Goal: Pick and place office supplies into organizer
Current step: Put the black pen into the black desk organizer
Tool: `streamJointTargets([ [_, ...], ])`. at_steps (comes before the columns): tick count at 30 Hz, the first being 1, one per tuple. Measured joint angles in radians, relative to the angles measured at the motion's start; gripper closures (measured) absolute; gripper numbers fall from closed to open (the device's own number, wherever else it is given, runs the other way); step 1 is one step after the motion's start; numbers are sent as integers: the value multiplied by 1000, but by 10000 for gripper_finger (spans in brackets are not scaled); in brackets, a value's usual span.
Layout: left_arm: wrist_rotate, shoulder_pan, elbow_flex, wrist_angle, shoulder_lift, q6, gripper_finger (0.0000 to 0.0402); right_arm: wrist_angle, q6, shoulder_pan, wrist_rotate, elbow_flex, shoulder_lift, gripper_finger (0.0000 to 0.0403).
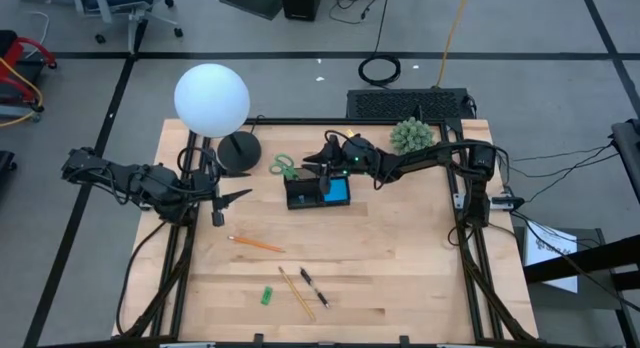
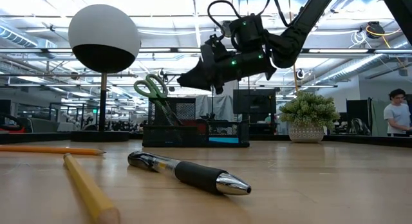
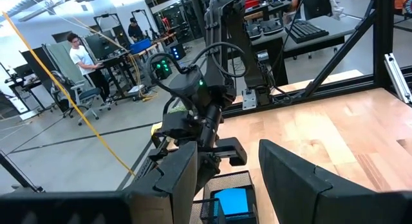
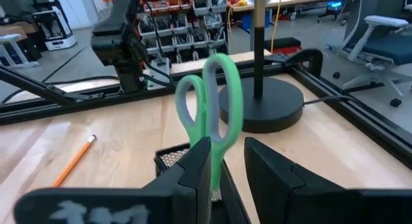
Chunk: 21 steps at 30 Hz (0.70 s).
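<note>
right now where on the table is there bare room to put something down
Most open: the wide bare wood right of the black pen, below the organizer, out to the table's right rail. The strip between the orange pencil and the organizer is also free. Crowded: the back edge, with lamp base, scissors, right gripper and plant.

Left arm: raised high at table's left edge, dark two-finger left gripper (image 1: 232, 197) spread open | Right arm: stretched leftward across table, right gripper (image 1: 322, 160) fingers slightly parted
</note>
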Motion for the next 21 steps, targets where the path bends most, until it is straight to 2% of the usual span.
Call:
streamJointTargets([
  [11,0,0,0,0,0,-1,229,161,-4,63,-1,0,-5,323],
  [21,0,0,0,0,0,-1,229,124,-17,117,-103,0,-119,332],
])
